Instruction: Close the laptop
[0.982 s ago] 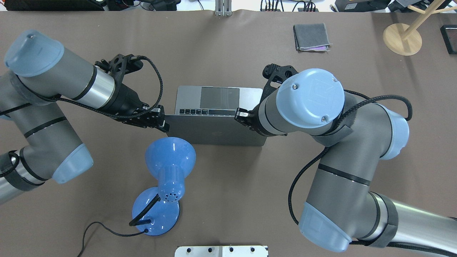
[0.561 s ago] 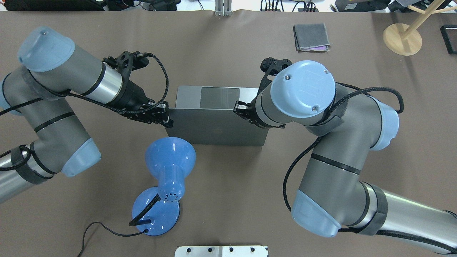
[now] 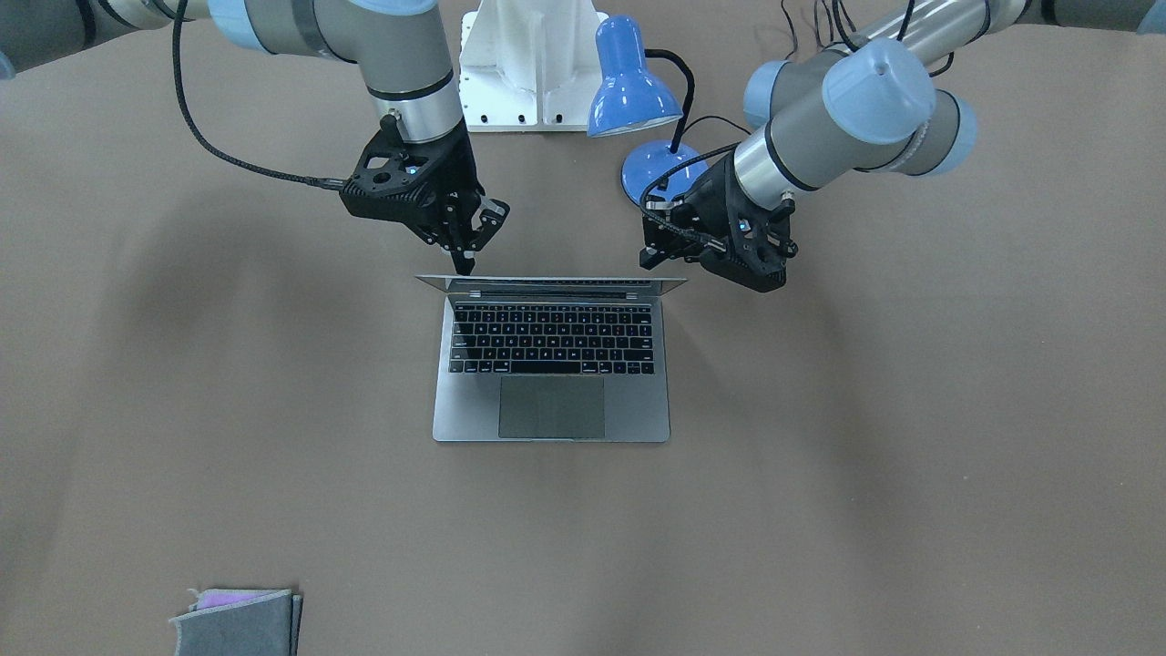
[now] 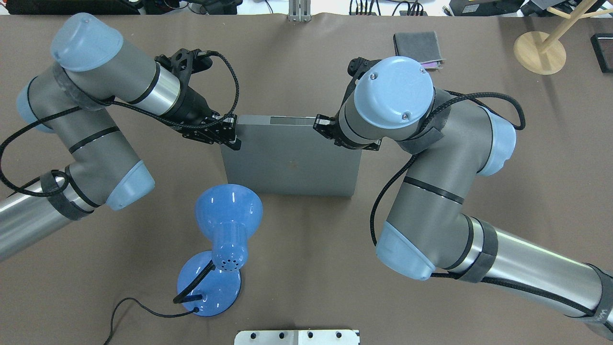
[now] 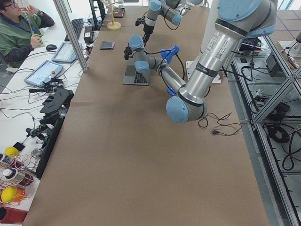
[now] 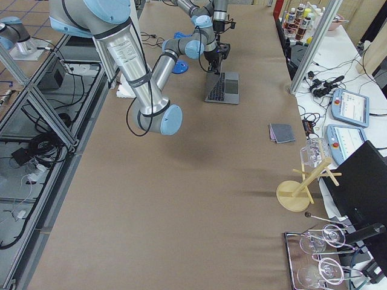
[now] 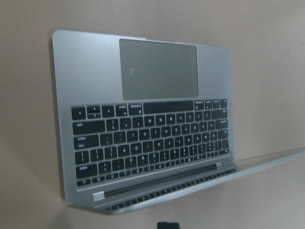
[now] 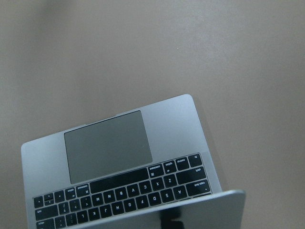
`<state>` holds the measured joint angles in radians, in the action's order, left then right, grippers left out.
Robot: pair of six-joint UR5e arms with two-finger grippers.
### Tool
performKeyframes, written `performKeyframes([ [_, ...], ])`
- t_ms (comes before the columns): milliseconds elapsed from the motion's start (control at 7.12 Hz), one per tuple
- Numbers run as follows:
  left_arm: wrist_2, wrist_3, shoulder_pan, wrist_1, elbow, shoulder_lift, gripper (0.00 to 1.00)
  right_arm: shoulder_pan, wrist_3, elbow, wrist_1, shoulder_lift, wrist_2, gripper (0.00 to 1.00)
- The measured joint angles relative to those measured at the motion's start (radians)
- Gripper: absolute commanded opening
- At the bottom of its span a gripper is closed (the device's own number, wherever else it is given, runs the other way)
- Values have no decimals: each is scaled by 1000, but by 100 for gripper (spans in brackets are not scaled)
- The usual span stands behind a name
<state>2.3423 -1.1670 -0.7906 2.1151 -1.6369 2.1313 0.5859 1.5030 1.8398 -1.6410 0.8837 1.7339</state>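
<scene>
The brown table (image 4: 306,287) is spanned by both arms, L arm (image 4: 96,96) and R arm (image 4: 431,191), each brought in over a far corner of the laptop (image 4: 289,158). The laptop is set at table centre, hinge toward the robot, trackpad toward the operators' side. Its long axis runs L-R, parallel to the robot's front.

The lid (image 3: 551,284) is tipped fwd past upright. In the overhead view most of the base is covered and only a strip of trackpad is left showing. In the L wrist view the keyboard (image 7: 147,138) is clear, even at its top row. The task is judged well past halfway, approx., but the lid is not yet down.

A blue desk lamp (image 4: 227,211) is stood near the hinge side, apart from the laptop.

The L gripper (image 4: 233,132) is held at the lid's L top corner. Its fingers are clenched. Contact w/ the lid cannot be told.

The R gripper (image 3: 480,241) is seen w/ fingers shut and nothing grasped, one tip resting on the lid's top edge near the R corner.

Neither arm is judged nearer: the lid edge lies just under and ahead of both. The coming push is judged to be needed away from the robot and downward, evenly at both corners, else the lid may be twisted.

A folded grey cloth (image 4: 416,45) is left well apart, far R.
</scene>
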Motion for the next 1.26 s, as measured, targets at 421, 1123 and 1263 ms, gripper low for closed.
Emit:
performKeyframes([
  [421, -39, 67, -9, 0, 121, 68, 0, 17, -12, -112, 36, -57, 2, 0],
  [1123, -138, 140, -14, -6, 269, 146, 0, 26, -18, -292, 165, -73, 3, 0],
  [1263, -152, 155, -16, -11, 291, 155, 0, 28, -20, -335, 191, -80, 2, 0],
])
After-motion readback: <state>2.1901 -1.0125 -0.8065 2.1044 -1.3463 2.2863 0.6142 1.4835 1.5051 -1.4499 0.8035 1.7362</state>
